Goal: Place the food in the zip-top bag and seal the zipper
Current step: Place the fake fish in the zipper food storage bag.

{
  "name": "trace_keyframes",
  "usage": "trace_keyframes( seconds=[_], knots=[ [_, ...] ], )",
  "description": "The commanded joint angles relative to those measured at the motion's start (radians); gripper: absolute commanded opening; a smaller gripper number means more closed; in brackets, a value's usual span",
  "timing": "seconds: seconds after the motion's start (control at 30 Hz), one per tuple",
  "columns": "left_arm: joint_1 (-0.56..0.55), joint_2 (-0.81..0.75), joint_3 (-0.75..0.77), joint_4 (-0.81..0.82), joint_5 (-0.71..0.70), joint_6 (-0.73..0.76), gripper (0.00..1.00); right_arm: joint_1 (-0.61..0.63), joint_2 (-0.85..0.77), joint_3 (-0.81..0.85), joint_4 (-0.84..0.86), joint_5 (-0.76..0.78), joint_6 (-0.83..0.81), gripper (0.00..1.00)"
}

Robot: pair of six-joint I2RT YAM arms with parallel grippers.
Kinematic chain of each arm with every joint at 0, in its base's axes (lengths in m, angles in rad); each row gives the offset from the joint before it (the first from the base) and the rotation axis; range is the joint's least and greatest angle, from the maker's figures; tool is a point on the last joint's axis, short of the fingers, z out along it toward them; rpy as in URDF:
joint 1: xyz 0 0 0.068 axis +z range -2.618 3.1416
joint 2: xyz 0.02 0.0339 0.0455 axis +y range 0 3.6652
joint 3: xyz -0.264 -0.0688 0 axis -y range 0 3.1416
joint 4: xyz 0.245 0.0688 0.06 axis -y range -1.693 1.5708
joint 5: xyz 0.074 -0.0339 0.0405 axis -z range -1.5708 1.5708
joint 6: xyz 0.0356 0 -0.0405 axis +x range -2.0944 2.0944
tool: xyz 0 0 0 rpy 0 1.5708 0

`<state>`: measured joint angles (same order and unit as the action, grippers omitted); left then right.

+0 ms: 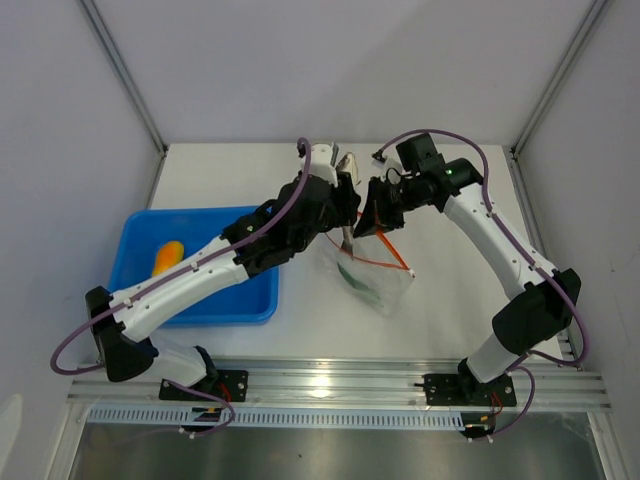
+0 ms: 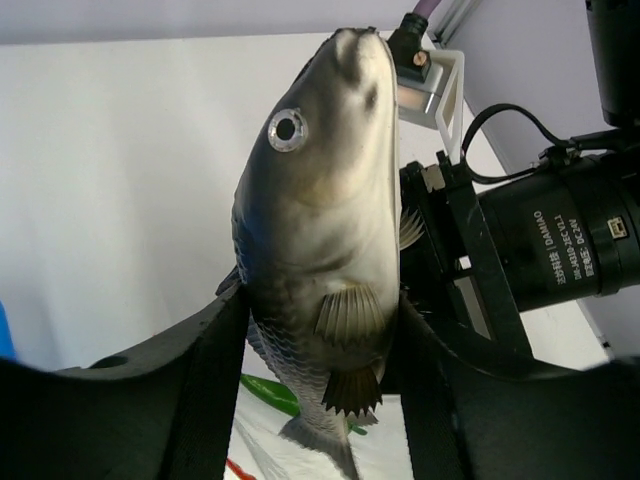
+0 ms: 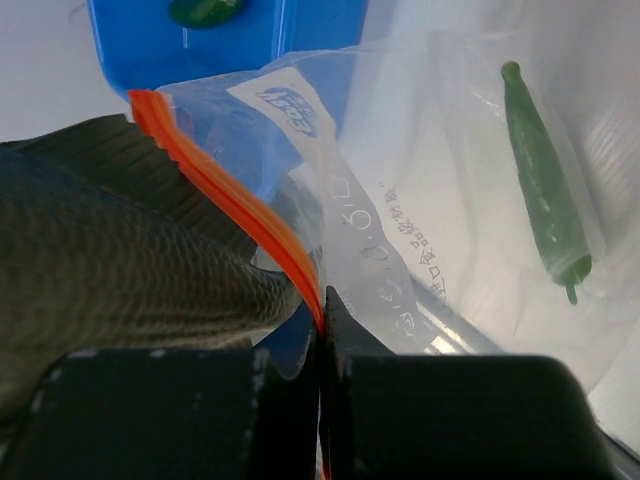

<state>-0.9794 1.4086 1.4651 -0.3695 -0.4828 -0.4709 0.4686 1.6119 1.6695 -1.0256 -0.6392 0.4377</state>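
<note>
My left gripper (image 1: 341, 207) is opening around a grey toy fish (image 2: 320, 230), head up, its tail hanging over the mouth of the clear zip-top bag (image 1: 376, 281). The gripper also shows in the left wrist view (image 2: 320, 372). My right gripper (image 3: 322, 330) is shut on the orange-red zipper (image 3: 230, 190) and holds the bag's mouth edge up; it shows from above (image 1: 376, 224). The fish (image 3: 110, 260) is right beside the zipper. A dark green piece (image 3: 545, 185) lies inside the bag. A yellow-orange piece (image 1: 167, 257) lies in the blue tray (image 1: 200, 308).
Another green piece (image 3: 205, 10) lies in the tray, whose wall (image 3: 300, 25) stands just to the left of the bag. The right arm's black motor housing (image 2: 560, 240) is close to the right of my left gripper. The metal rail (image 1: 330, 385) runs along the near edge.
</note>
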Motion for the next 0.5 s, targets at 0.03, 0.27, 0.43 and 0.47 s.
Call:
trace_keyframes(
  seconds=[0.03, 0.27, 0.43, 0.47],
  knots=[
    [-0.007, -0.077, -0.040, 0.052, 0.026, -0.008, 0.65, -0.015, 0.011, 0.047, 0.021, -0.031, 0.013, 0.00],
    [-0.007, -0.128, -0.104, 0.080, 0.056, 0.021, 0.76, -0.016, 0.017, 0.047, 0.027, -0.031, 0.012, 0.00],
    [-0.007, -0.175, -0.129, 0.083, 0.043, 0.038, 0.76, -0.016, 0.016, 0.047, 0.021, -0.025, 0.007, 0.00],
    [-0.007, -0.183, -0.127, 0.080, 0.036, 0.043, 0.76, -0.016, 0.014, 0.049, 0.019, -0.022, 0.006, 0.00]
  ],
)
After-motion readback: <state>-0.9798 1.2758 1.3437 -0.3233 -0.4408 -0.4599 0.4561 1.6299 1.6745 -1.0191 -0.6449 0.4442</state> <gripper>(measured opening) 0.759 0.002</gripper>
